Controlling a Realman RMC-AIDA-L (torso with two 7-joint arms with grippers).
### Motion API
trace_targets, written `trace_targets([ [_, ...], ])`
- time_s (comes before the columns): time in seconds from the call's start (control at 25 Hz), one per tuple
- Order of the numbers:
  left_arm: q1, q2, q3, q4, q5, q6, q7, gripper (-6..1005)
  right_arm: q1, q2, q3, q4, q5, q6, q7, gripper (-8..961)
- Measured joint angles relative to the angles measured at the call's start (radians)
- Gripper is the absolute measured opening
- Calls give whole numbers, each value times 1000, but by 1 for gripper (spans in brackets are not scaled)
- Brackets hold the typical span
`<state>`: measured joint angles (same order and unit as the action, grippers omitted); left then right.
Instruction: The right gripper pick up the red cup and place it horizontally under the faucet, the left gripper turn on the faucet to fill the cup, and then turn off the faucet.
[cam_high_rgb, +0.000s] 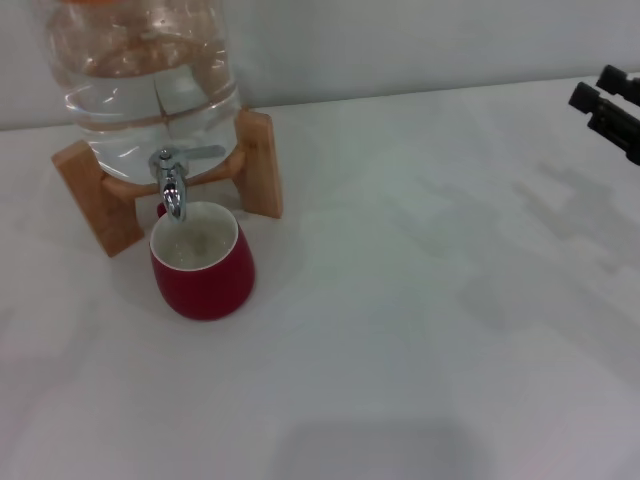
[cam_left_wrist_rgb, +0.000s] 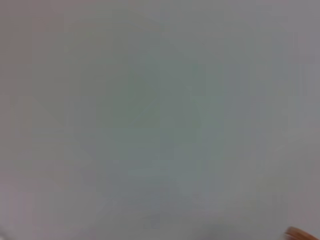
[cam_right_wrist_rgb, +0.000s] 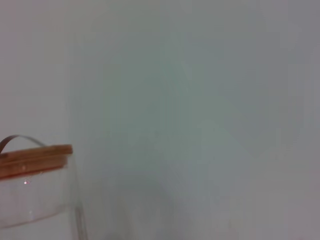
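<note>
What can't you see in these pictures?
- Left end effector: in no view; the left wrist view shows mostly blank surface.
- Right end effector: cut off by the head view's right edge, so open or shut is unclear.
- Water jar: its top is cut off by the head view's upper edge.
- Red cup: its handle is hidden behind the faucet; water level unclear.

right gripper (cam_high_rgb: 606, 105) cut off (fingers unclear), jar (cam_high_rgb: 145, 75) top cropped

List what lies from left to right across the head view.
Wooden stand → faucet over the red cup → bare white table → right gripper at the far right edge.
</note>
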<state>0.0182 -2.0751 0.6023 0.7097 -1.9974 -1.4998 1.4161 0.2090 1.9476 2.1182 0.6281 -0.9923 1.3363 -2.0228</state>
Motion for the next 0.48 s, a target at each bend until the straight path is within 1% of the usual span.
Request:
trace_targets([
  [0.16,-5,0,-20,-32,8,6,1,876,-29,26,48,-4,3,32,-37,533],
  [0.28,-5,1,-23,-37,9,12,1,876,-45,33,68,-5,3,45,-41,533],
  [0.48,-11,-1,-57,-43,14,19,-1,876,-60,42,85,-6,6,52,-47,533],
])
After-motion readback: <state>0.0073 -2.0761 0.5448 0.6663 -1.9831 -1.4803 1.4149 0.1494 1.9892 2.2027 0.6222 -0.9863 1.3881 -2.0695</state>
